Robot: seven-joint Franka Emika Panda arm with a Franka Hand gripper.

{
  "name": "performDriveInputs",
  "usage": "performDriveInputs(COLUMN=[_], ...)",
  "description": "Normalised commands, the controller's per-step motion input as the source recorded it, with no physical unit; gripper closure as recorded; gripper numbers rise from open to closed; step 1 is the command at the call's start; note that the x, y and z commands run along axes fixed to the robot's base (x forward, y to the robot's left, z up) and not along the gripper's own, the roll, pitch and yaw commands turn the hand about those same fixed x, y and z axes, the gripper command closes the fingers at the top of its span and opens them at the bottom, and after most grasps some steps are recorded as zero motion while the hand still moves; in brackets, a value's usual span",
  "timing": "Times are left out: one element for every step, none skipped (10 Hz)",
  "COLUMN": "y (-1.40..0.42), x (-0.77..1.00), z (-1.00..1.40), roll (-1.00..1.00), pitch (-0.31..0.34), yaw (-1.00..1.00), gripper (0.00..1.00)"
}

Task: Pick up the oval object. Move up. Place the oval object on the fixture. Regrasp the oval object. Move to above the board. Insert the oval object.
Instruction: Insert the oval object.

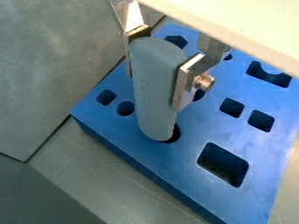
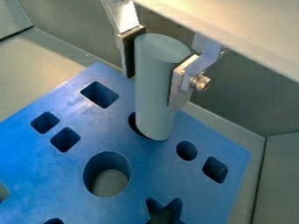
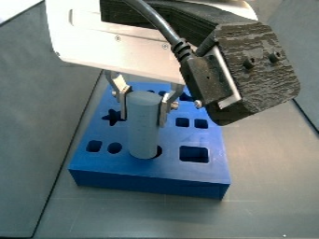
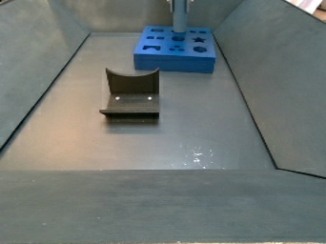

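The gripper [image 1: 159, 54] is standing over the blue board [image 1: 222, 188], its silver fingers [image 1: 191, 74] closing on the upper part of the oval object [image 1: 156, 92], a pale blue-white peg of rounded section that is being held upright. In both wrist views the peg's lower end [image 2: 152, 129] is hovering just over one of the board's cut-outs, not yet in it. Around it the board is showing square, round and oval holes, with a large round hole [image 2: 107, 175] and a star-shaped one [image 2: 163, 213] lying nearby. In a side view the gripper [image 3: 147, 91] is hanging beneath the white wrist housing [image 3: 112, 42], with the peg [image 3: 145, 123] held just above the board [image 3: 149, 173]. In a side view the dark fixture [image 4: 130, 93] is resting on the grey bench [image 4: 166, 143], empty and well apart from the board [image 4: 178, 52] at the far end.
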Motion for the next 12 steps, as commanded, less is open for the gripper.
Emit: performDriveInputs(y=[0.00, 0.03, 0.00, 0.00, 0.00, -0.02, 0.00, 0.05, 0.07, 0.00, -0.05, -0.25], x=[0.03, 0.27, 0.23, 0.15, 0.11, 0.02, 0.00, 0.12, 0.26, 0.12, 0.00, -0.26], z=[-0.13, -0.11, -0.08, -0.07, -0.06, -0.35, -0.69, -0.51, -0.26, -0.11, -0.08, -0.51], roll=[-0.03, -0.03, -0.02, 0.00, 0.00, 0.02, 0.10, 0.20, 0.16, 0.15, 0.14, 0.32], pitch=[0.000, 0.000, 0.000, 0.000, 0.000, -0.046, -0.186, -0.127, -0.051, -0.021, -0.040, -0.234], yaw=[0.00, 0.00, 0.00, 0.00, 0.00, 0.00, 0.00, 0.00, -0.02, 0.00, 0.00, 0.11], gripper=[1.00, 1.00, 1.00, 1.00, 1.00, 1.00, 1.00, 1.00, 1.00, 1.00, 1.00, 1.00])
